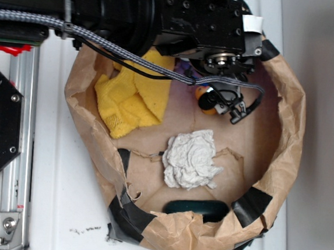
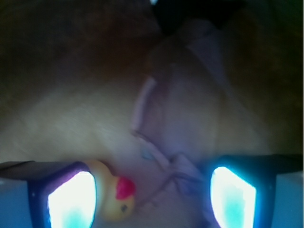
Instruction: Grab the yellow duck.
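Observation:
The yellow duck (image 2: 115, 192) is small and glossy with a red beak. In the wrist view it lies against the inner side of the left finger, and a wide gap separates it from the right finger. My gripper (image 2: 153, 199) is open around it. In the exterior view the duck (image 1: 206, 99) shows as a yellow-orange blob at the back of the brown paper bag (image 1: 288, 141), mostly hidden by the black gripper (image 1: 228, 107) lowered over it.
A yellow knitted cloth (image 1: 128, 98) lies at the bag's back left. A white wad of paper (image 1: 190, 159) sits in the middle of the bag floor. A dark oval object (image 1: 196, 208) rests by the front wall. Black tape patches the bag's rim.

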You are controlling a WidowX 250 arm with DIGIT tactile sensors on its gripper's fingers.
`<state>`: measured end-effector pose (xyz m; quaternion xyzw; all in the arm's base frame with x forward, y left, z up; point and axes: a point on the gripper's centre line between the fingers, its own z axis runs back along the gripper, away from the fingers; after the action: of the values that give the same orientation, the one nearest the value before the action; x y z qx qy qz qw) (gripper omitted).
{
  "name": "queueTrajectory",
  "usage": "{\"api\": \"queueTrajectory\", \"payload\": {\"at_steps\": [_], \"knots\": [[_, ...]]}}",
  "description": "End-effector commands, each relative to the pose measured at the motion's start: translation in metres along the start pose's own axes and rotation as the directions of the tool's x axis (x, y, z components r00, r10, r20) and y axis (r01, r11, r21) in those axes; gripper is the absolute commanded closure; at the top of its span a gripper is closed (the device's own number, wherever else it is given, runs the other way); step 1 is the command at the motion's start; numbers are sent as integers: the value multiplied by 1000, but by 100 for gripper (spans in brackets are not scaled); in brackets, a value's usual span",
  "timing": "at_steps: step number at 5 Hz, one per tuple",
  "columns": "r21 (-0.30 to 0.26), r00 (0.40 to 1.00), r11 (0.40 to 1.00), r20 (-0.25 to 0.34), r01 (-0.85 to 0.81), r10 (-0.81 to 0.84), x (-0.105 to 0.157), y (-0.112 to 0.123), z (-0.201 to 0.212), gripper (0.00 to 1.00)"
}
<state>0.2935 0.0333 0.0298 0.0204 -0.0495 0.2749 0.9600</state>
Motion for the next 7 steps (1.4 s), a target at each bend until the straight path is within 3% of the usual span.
{"api": "queueTrajectory", "payload": {"at_steps": [1, 3, 5, 6, 7], "knots": [[-95, 990, 990, -87, 106, -114, -23, -19, 4, 0], [-79, 987, 987, -75, 137, -143, -30, -21, 2, 0], [-157, 986, 979, -79, 131, -144, -32, -20, 25, 0], [-158, 989, 981, -73, 116, -129, -34, -20, 20, 100], [-141, 989, 982, -63, 125, -135, -32, -18, 14, 100]]}}
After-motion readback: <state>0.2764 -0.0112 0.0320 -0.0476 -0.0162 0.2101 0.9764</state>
